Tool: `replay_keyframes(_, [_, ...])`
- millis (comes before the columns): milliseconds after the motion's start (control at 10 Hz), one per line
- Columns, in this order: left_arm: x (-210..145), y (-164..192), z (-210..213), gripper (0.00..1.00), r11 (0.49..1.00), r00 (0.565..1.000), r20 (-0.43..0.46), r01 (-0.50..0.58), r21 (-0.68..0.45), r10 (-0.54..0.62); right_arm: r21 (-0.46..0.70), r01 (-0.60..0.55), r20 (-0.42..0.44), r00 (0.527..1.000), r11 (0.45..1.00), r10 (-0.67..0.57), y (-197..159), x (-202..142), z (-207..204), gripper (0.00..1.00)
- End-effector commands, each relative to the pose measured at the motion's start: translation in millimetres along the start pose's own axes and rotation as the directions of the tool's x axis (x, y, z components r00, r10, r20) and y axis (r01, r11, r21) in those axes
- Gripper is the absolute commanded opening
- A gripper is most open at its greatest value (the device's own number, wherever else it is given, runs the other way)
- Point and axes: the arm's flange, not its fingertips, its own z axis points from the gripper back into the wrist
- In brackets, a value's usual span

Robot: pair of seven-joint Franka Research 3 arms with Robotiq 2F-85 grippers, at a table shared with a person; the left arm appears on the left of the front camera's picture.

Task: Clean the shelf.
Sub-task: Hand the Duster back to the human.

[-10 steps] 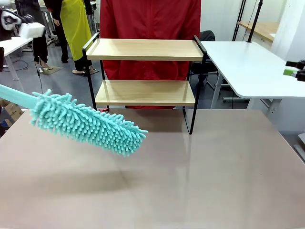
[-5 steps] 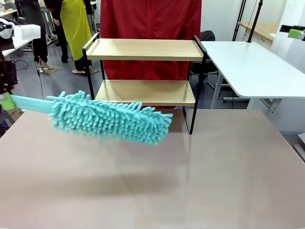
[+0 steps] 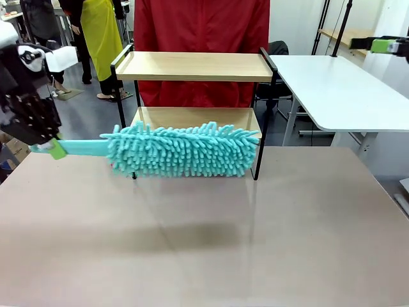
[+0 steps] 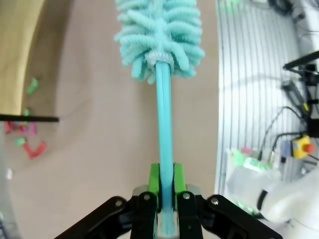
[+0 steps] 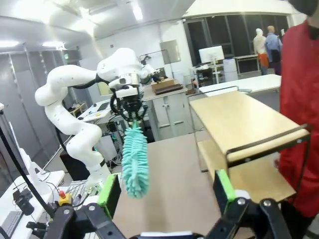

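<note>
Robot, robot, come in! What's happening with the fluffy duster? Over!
Left pincer shut on fluffy turquoise duster. Right pincer open, raised aside. Duster head level before two-tier wooden shelf, lower board. Nothing blocking.

Shelf [image 3: 195,67]: two-tier rack, two light wooden boards in thin black metal frame, upright on four legs at table's [image 3: 255,243] far edge. Both boards bare. Lower board partly hidden behind teal fluffy duster head [image 3: 185,150] held level across its front.

Right gripper [image 5: 167,191] spread wide, nothing between its pads — beyond, the shelf [image 5: 244,134] with a person in red [image 5: 301,99] beside it. Left of the shelf, left gripper [image 5: 130,115] clamped on a dangling teal duster [image 5: 134,162].
</note>
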Motion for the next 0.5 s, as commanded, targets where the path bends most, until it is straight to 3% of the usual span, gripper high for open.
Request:
replay_keyframes(0, [2, -2, -25, 0.13, 0.997, 0.994, 0.094, 0.056, 0.058, -0.061, -0.015, 0.018, -0.022, 1.000, 1.000, -0.018, 12, -8, -27, 1.00])
replay_keyframes(200, [5, 2, -44, 0.13, 0.993, 0.986, 0.151, 0.049, 0.109, -0.066, -0.018, 0.016, -0.013, 1.000, 1.000, -0.016, 16, -20, -49, 1.00])
replay_keyframes(400, [31, 13, -47, 0.13, 0.990, 0.978, 0.204, 0.006, 0.140, -0.035, -0.053, 0.005, 0.015, 1.000, 0.999, -0.004, 12, -29, -61, 1.00])
